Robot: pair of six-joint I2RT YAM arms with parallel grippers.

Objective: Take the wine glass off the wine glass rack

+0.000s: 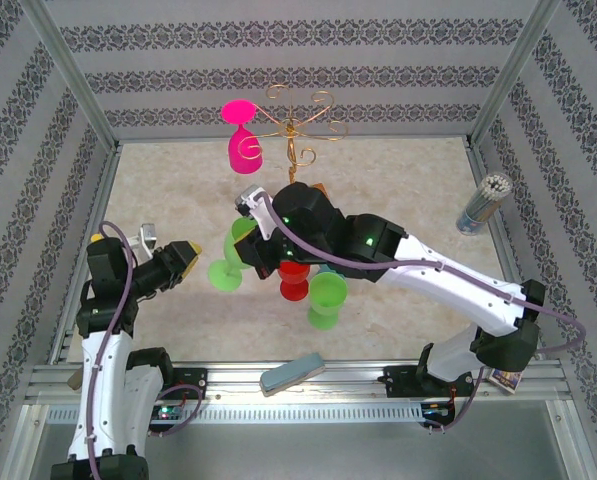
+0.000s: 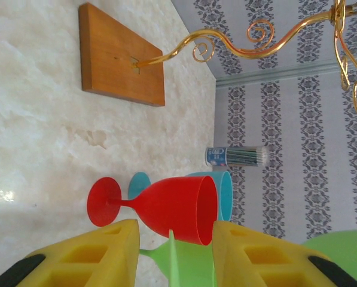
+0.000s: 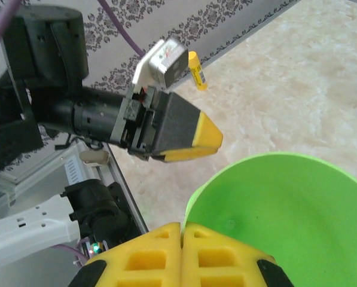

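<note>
**Pink glass hangs on the rack, just beyond the right wrist**

Top view: The rack (image 1: 300, 122) stands at the far middle of the bench (image 1: 418, 190). A pink glass (image 1: 243, 145) hangs from its left scroll, foot up and bowl down, so its long axis is upright. The right arm (image 1: 408, 262) reaches in across the middle, its wrist just short of the rack. The pink glass lies just beyond that wrist and a little to the left. The left end effector (image 1: 185, 256) is well apart from it, nearer the bases and further left. I judge the right arm to be the nearer one. A green glass (image 1: 240, 243) and a red glass (image 1: 294, 280) crowd the bench under that wrist.

Left wrist view: The left end effector's fingers (image 2: 88, 257) stand apart, clamped on nothing. The red glass is ahead, and the rack's wooden base and a gold scroll are farther off.

Right wrist view: The right end effector (image 3: 183, 230) has its fingers pressed together. The green glass's rim is right beside the tips, and I cannot tell whether they pinch it. Reaching the pink glass would probably mean freeing this end effector, then going up and away.
</note>
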